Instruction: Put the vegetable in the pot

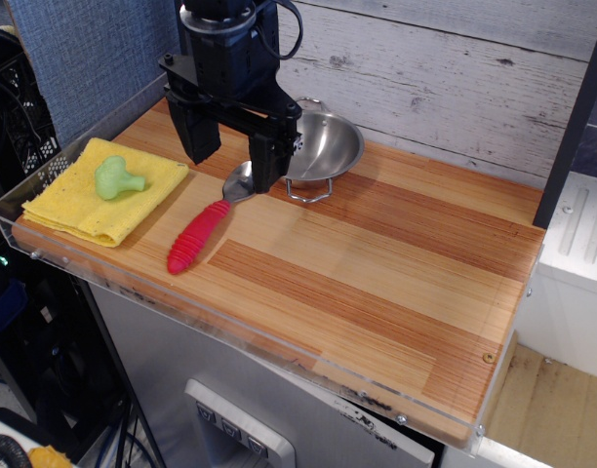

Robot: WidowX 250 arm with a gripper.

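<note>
The light-green vegetable (pixel 118 178) lies on the yellow cloth (pixel 103 193) at the left end of the wooden table. The shiny steel pot (pixel 328 146) with wire loop handles stands at the back, just right of the arm. My black gripper (pixel 232 164) hangs open between them, its two fingers (pixel 198 136) spread wide with nothing between them. It hovers above the table near the spoon's bowl, to the right of the vegetable and left of the pot.
A metal spoon with a red ribbed handle (pixel 198 237) lies diagonally in front of the gripper. A clear plastic rim (pixel 45 180) runs along the table's left and front edges. A grey plank wall stands behind.
</note>
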